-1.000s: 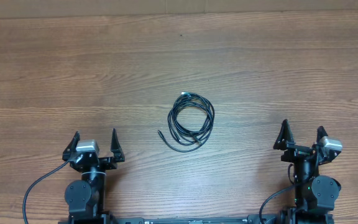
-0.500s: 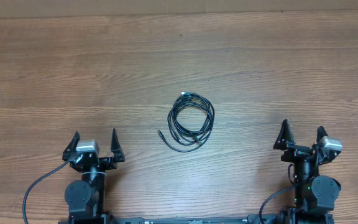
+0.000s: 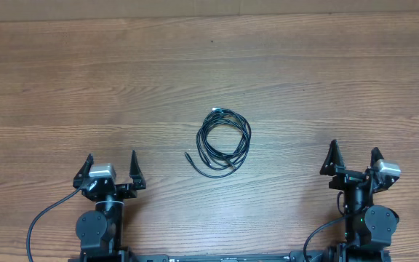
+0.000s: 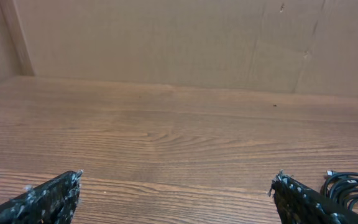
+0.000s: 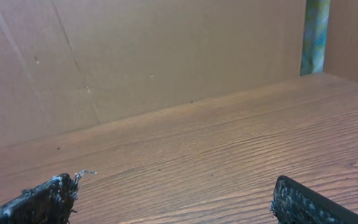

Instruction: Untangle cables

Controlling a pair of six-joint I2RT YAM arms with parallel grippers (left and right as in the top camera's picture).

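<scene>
While coiled together, cables (image 3: 246,137) on table (image 3: 355,80).

desk (image 3: 86,73): brown, streaky wood grain | cables (image 3: 222,153): black, silver tips | left claw (image 3: 111,156), right claw (image 3: 353,148): black, pale grey block | wall (image 5: 166,50): plain tan cardboard | post (image 5: 316,34): mottled green-blue

The right gripper (image 5: 174,185) stands with its jaws spread wide, only its two dark, rough fingertips (image 5: 42,199) showing at the bottom corners and nothing between them. Beyond lies the wood-grain table (image 5: 229,137), backed by a creased cardboard wall (image 5: 166,50). A blue-green vertical strip (image 5: 316,37) stands at the upper right. A tiny pale sliver (image 5: 87,173) shows just beside the left-hand fingertip, too small to identify.
</scene>
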